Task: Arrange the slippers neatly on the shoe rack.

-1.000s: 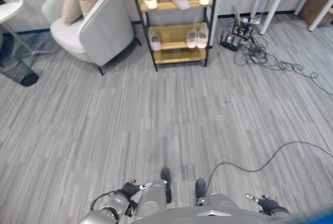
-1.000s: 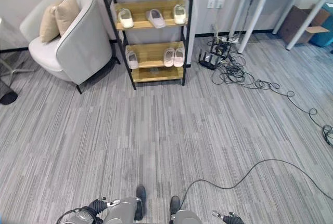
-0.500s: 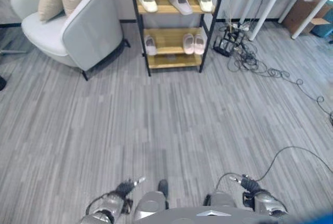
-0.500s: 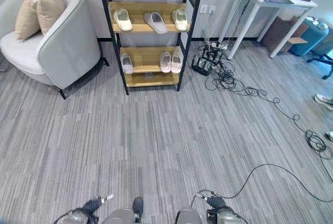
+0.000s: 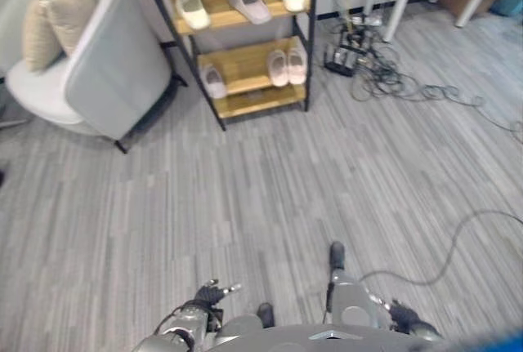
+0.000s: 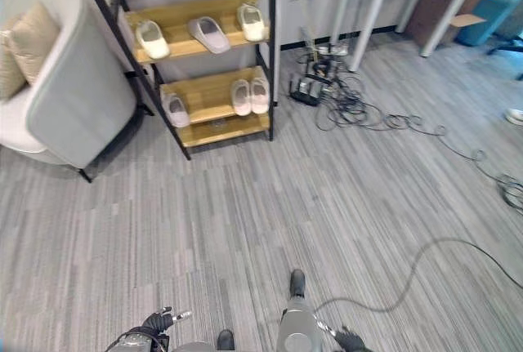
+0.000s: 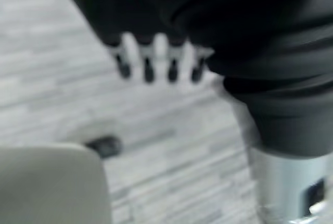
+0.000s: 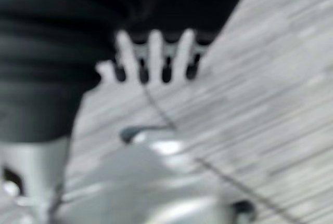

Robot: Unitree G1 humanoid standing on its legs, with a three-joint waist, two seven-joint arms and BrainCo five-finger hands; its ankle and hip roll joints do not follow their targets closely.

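Wooden shoe rack [image 5: 245, 82] holds slippers [image 5: 285, 66]; left hand [image 7: 156, 63], right hand [image 8: 151, 57] fingers straight, released, empty

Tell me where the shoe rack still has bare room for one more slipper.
On the shoe rack the widest bare wood is on the lower shelf, between the single slipper at its left and the pink pair at its right. The upper shelf is crowded: a cream slipper, a grey slipper and another cream slipper leave narrow gaps.

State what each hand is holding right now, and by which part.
Nothing is held. The left hand and right hand both hang open over the floor; the slippers sit on the shoe rack.
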